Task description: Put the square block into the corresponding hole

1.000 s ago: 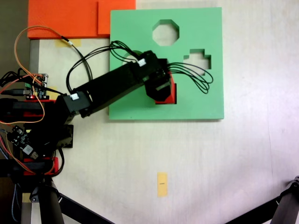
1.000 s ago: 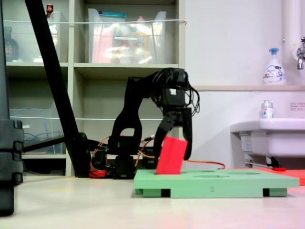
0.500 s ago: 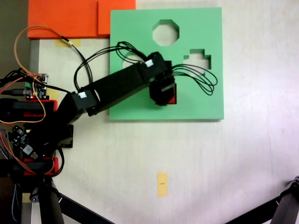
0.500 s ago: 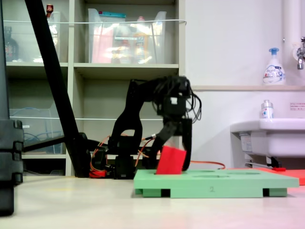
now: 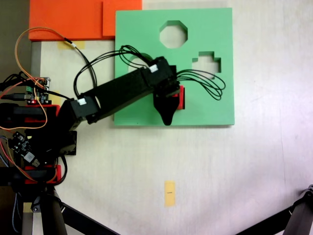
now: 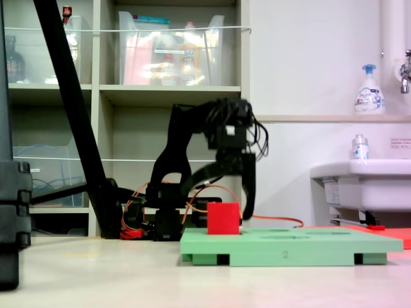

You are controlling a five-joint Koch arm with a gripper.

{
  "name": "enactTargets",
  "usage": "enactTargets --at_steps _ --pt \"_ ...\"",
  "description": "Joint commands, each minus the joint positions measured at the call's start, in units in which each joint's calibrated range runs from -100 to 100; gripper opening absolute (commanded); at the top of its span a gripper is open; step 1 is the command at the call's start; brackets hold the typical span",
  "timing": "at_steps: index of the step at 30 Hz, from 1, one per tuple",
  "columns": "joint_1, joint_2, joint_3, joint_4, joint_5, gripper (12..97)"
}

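The red block sits upright in the square hole of the green board, its top standing proud. The gripper is spread wide, holding nothing. Release looks done; next, lift the arm clear without knocking the block.

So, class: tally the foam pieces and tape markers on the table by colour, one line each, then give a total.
Red: 1, the square block
Green: 1, the foam board
Orange: 2, foam sheets
Yellow: 2, tape markers
Total: 6
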Motion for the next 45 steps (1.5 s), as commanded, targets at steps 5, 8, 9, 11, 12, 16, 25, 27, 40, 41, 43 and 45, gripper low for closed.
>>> enactTargets --at_steps 5,8,9,11,12,16,25,27,40,41,43,45 --pt "-1.3 -33.3 1.8 -3.2 -10.7 81.2" --pt "-2.4 -47.7 3.5 -3.2 -16.9 81.1" --pt "-3.2 -52.5 3.6 -3.2 -19.2 81.1" --pt "-4.3 -60.8 3.6 -0.7 -24.6 79.7" --pt "-5.4 -64.9 3.6 1.9 -26.9 73.9" --pt "-12.6 -72.9 3.6 13.7 -35.0 67.4" --pt "-17.2 -90.0 -23.6 30.0 -49.1 62.9" --pt "-18.1 -100.9 -43.2 47.4 -49.4 53.5" --pt "-14.6 -102.6 -118.0 102.5 -57.2 48.9" --pt "-14.2 -102.6 -123.0 106.4 -57.7 48.9" --pt "-13.4 -102.6 -129.4 108.2 -57.9 48.9" --pt "-13.4 -102.6 -132.8 108.1 -57.9 48.9"
